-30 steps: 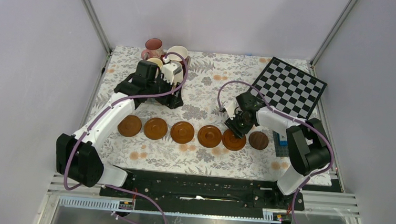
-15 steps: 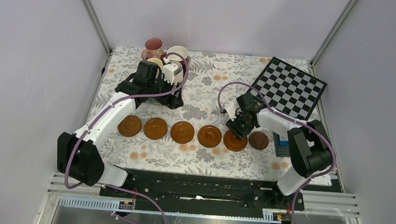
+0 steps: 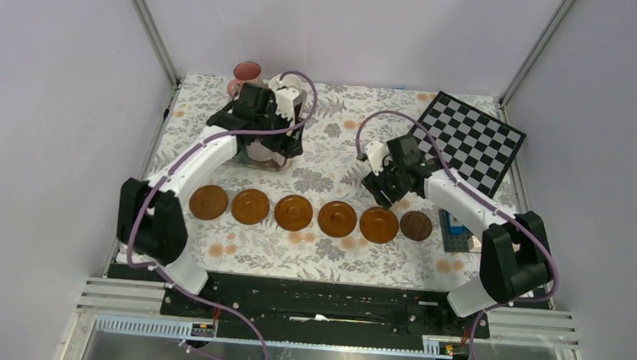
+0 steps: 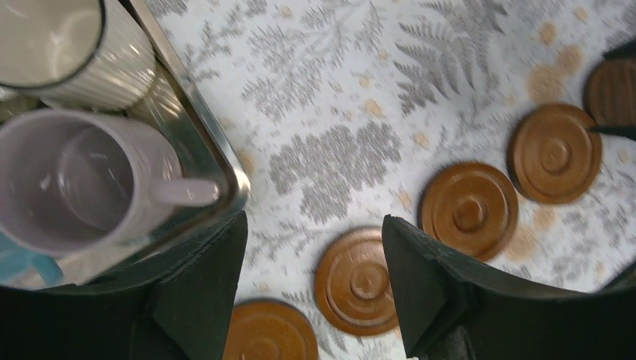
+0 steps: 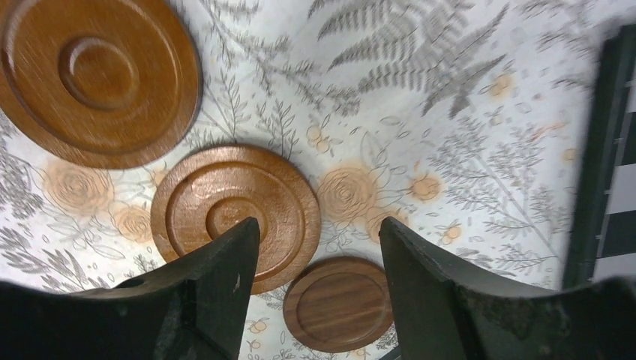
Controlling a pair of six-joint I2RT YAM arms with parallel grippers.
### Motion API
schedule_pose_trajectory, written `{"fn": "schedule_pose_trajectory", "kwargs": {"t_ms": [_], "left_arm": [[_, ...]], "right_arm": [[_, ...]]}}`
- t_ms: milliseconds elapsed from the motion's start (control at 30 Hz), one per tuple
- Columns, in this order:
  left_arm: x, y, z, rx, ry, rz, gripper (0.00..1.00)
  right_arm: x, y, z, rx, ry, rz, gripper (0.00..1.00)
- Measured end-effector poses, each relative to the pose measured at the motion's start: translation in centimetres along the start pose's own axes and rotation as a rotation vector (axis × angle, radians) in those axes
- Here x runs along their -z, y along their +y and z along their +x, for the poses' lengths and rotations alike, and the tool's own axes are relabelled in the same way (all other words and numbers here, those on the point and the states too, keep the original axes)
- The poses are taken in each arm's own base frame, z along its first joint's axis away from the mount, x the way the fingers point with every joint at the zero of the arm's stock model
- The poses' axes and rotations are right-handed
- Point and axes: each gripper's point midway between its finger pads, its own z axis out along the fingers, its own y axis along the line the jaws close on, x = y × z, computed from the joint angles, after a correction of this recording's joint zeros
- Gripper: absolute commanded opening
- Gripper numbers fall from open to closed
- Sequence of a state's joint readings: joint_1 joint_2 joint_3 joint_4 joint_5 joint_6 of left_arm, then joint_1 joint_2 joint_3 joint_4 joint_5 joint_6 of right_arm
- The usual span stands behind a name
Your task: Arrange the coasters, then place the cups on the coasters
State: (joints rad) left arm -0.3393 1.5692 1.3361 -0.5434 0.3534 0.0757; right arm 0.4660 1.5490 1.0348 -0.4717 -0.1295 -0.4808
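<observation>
Six coasters lie in a row across the near part of the floral table, from the leftmost [image 3: 208,202] to the darker, smaller one [image 3: 416,226] at the right end. The cups stand in a metal tray [image 4: 202,142] at the back left: a lilac-grey cup [image 4: 82,180], a white ribbed cup [image 4: 67,45] and, behind the tray, a pink cup [image 3: 246,73]. My left gripper [image 4: 313,225] hangs open and empty at the tray's edge [image 3: 267,147]. My right gripper [image 5: 319,225] is open and empty above the fifth coaster [image 5: 235,214] and the dark coaster [image 5: 339,304].
A checkerboard [image 3: 466,141] lies at the back right. Blue toy bricks [image 3: 454,226] sit by the right arm, just right of the dark coaster. Metal frame posts rise at both back corners.
My left arm has swung back over the tray of cups. My right gripper has opened wider and drawn back off the fifth coaster, which now shows whole.
</observation>
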Motion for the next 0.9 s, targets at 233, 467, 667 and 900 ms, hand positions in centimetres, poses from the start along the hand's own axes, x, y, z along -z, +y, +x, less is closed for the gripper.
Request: {"fn": "schedule_pose_trajectory", "kwargs": {"t_ms": [233,467,667,900], "left_arm": [[-5.9,2.3,-1.9,0.023,0.024,-0.145,0.74],[-11.0,3.8,-0.2,0.074,0.056,-0.319,0.70],[-12.6,7.3,0.2,0.117,0.024,-0.471,0.66],[-14.5,10.1,1.6,0.139,0.033,-0.552,0.55]], "right_arm": [[2.1,-0.5,-3.1,-0.076,-0.127,0.024,0.72],[3.2,-3.1,-2.3,-0.233,-0.176,0.022,0.72],[2.9,-3.9,-1.1,-0.294,-0.177,0.029,0.72],[2.5,-3.6,-0.8,-0.301,-0.179,0.020,0.72]]}}
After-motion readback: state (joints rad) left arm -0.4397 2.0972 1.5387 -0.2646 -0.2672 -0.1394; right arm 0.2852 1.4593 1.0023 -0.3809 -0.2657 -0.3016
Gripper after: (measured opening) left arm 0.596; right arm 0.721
